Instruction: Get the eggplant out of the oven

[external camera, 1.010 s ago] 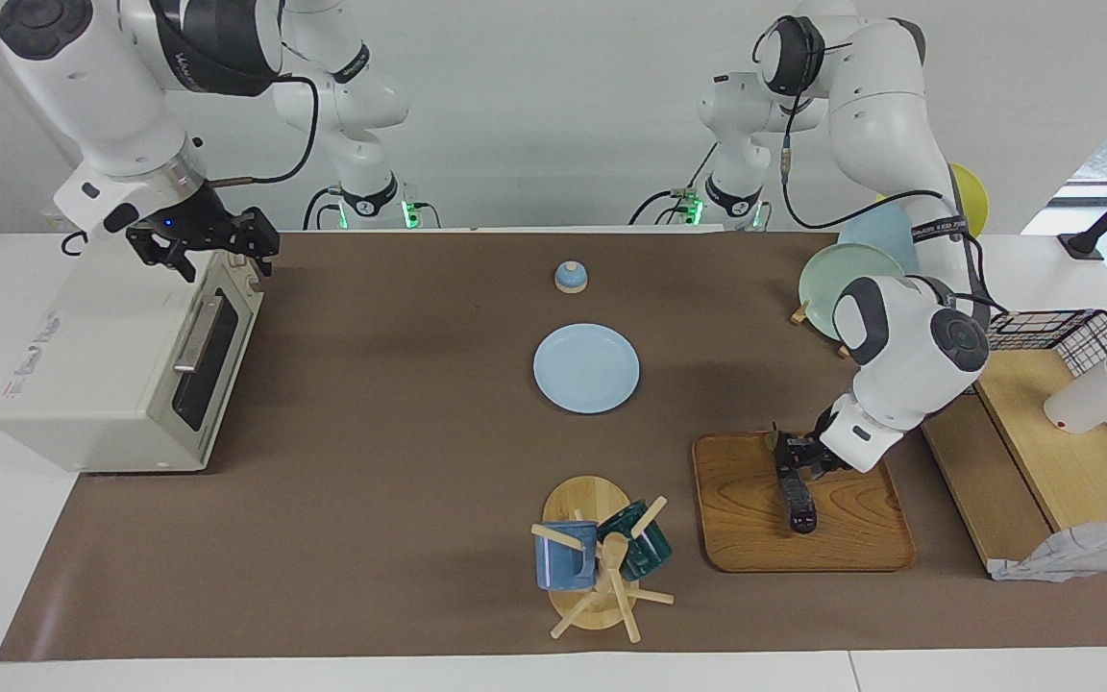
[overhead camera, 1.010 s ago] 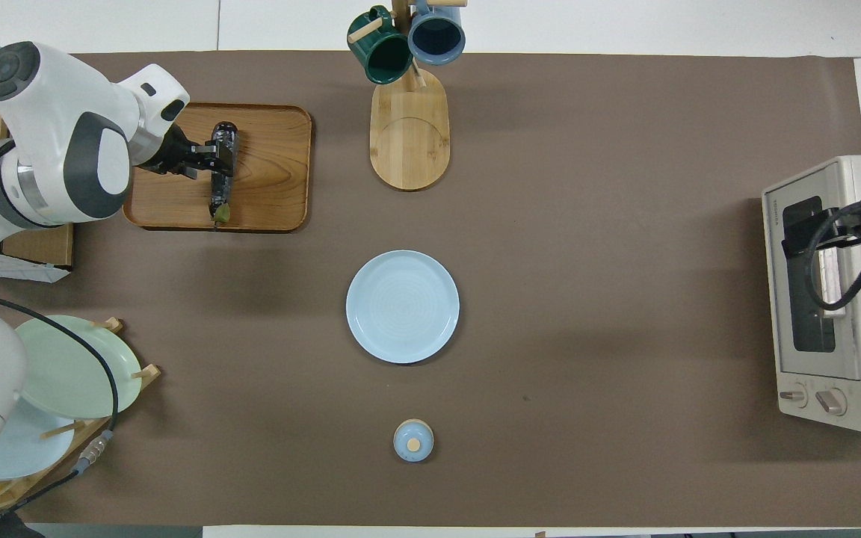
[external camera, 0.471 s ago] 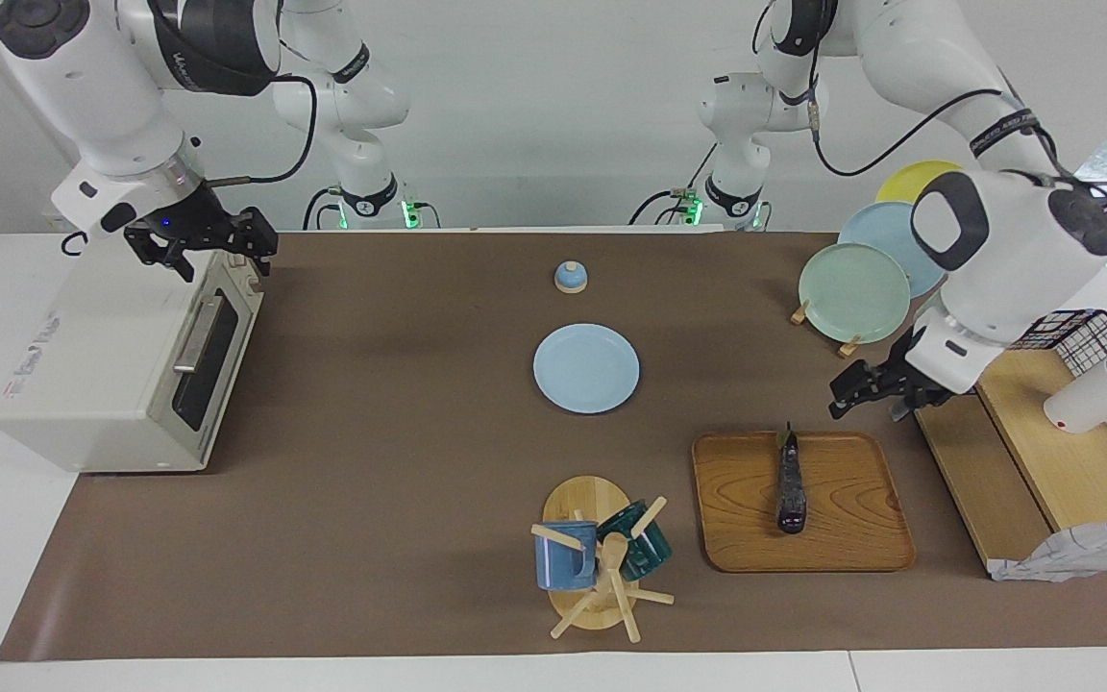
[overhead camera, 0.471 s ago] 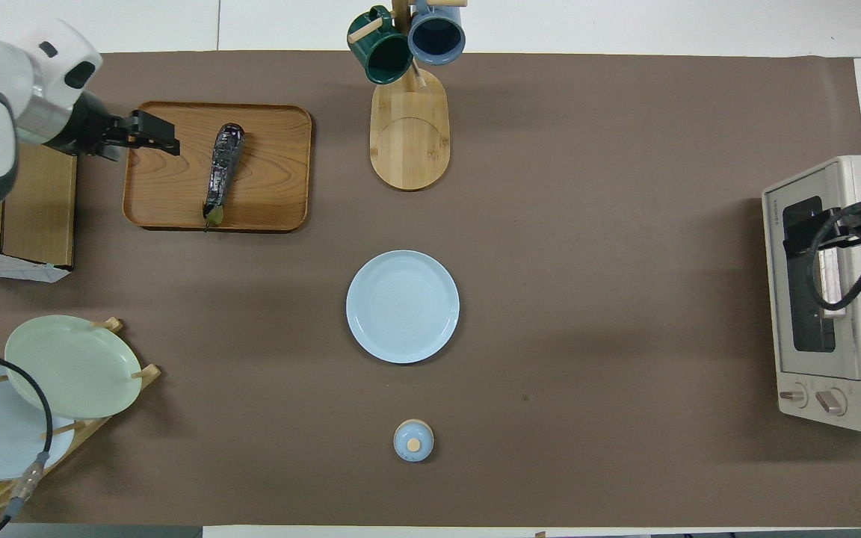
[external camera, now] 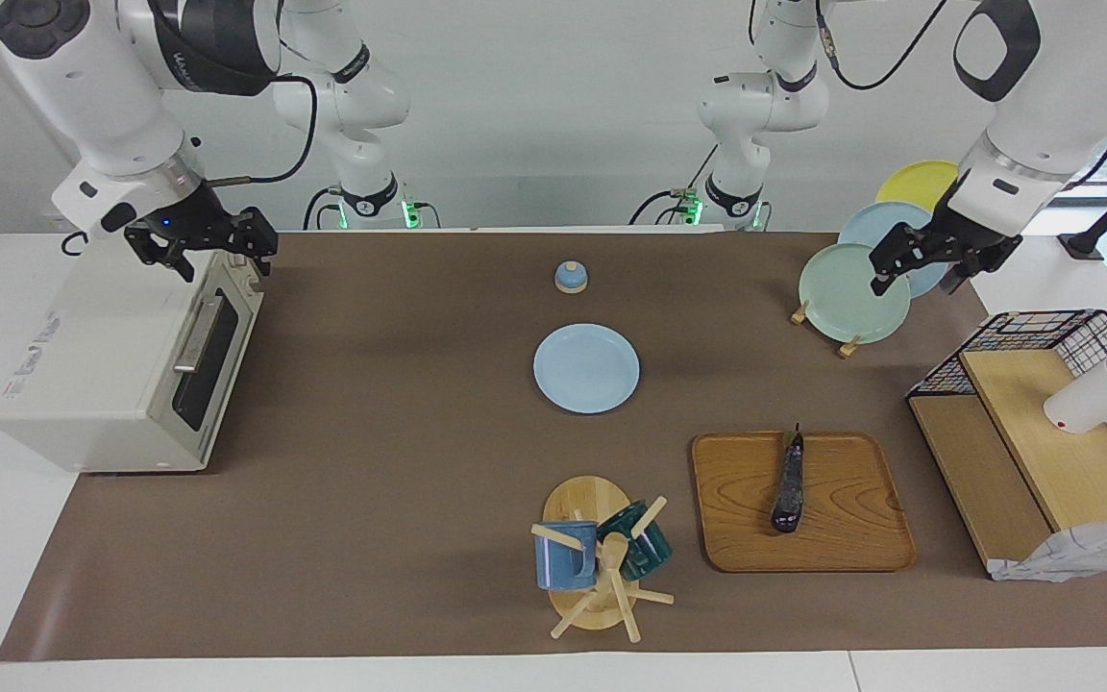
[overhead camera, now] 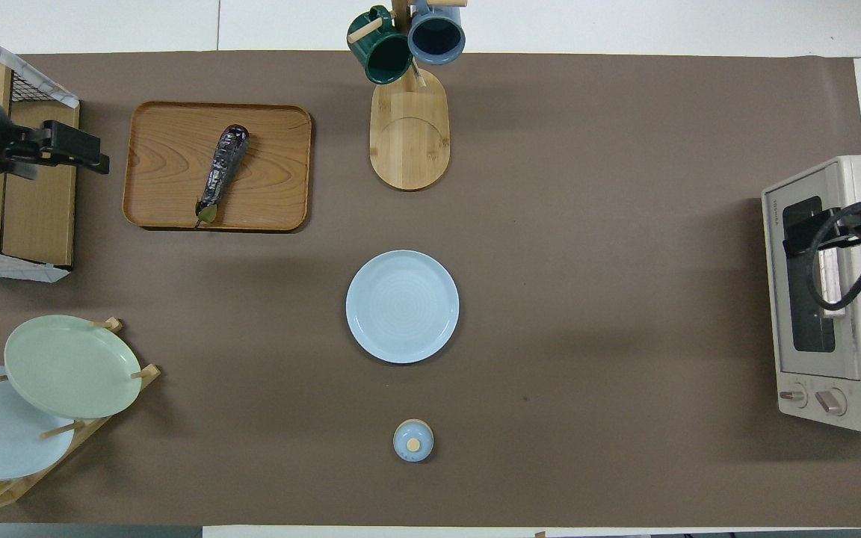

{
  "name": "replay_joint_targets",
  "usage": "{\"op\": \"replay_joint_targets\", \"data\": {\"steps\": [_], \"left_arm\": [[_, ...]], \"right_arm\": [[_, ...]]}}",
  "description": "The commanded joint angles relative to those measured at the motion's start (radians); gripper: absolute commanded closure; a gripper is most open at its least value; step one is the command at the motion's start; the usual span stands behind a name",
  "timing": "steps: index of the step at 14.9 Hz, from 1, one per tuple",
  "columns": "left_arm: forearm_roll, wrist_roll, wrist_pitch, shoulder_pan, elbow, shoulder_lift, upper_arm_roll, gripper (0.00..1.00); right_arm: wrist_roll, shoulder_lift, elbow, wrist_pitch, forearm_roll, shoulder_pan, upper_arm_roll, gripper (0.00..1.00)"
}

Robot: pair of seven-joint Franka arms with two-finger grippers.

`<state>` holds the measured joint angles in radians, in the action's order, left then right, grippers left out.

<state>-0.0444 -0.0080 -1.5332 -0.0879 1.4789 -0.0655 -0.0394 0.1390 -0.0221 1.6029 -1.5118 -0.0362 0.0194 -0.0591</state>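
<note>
The dark purple eggplant (external camera: 790, 485) lies alone on a wooden tray (external camera: 851, 543) toward the left arm's end of the table, stem end toward the robots; it also shows in the overhead view (overhead camera: 221, 168) on the tray (overhead camera: 169, 149). My left gripper (external camera: 928, 267) is open and empty, raised in the air clear of the tray; from overhead (overhead camera: 83, 149) it is over the edge of the wooden shelf. The cream-white oven (external camera: 102, 375) stands at the right arm's end with its door shut (overhead camera: 841, 299). My right gripper (external camera: 208, 248) is open, just over the oven's top front corner.
A light blue plate (external camera: 586, 368) lies mid-table, with a small blue lid (external camera: 570, 277) nearer the robots. A mug tree (external camera: 602, 557) holds two mugs beside the tray. A plate rack (external camera: 851, 288) and a wire-and-wood shelf (external camera: 1044, 432) with a white cup (external camera: 1092, 396) stand at the left arm's end.
My left gripper let go of the eggplant on the tray, then rose and drew back toward the left arm's end. The eggplant shifted slightly. The right arm has not moved.
</note>
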Motion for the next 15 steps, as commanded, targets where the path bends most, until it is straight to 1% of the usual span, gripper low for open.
{"op": "replay_joint_targets", "data": {"steps": [1,3,5,7,10,15], "left_arm": [[0.028,-0.020,0.013,-0.015,0.096,0.061,0.001,0.00],[0.028,-0.009,-0.007,-0.015,0.187,0.108,0.003,0.00],[0.028,-0.013,-0.050,-0.015,0.230,0.125,0.013,0.00],[0.028,-0.018,-0.012,0.029,0.209,0.124,0.068,0.00],[0.024,-0.018,0.047,0.036,0.143,0.118,0.072,0.00],[0.024,-0.018,0.050,0.034,0.146,0.119,0.073,0.00]], "right_arm": [[-0.013,0.013,0.006,0.012,0.027,-0.009,0.004,0.00],[-0.013,0.013,0.006,0.012,0.027,-0.009,0.004,0.00],[-0.013,0.013,0.006,0.012,0.027,-0.010,0.004,0.00],[-0.013,0.013,0.006,0.012,0.027,-0.009,0.004,0.00],[-0.013,0.013,0.006,0.012,0.027,-0.009,0.002,0.00],[-0.013,0.013,0.006,0.012,0.027,-0.009,0.004,0.00]]}}
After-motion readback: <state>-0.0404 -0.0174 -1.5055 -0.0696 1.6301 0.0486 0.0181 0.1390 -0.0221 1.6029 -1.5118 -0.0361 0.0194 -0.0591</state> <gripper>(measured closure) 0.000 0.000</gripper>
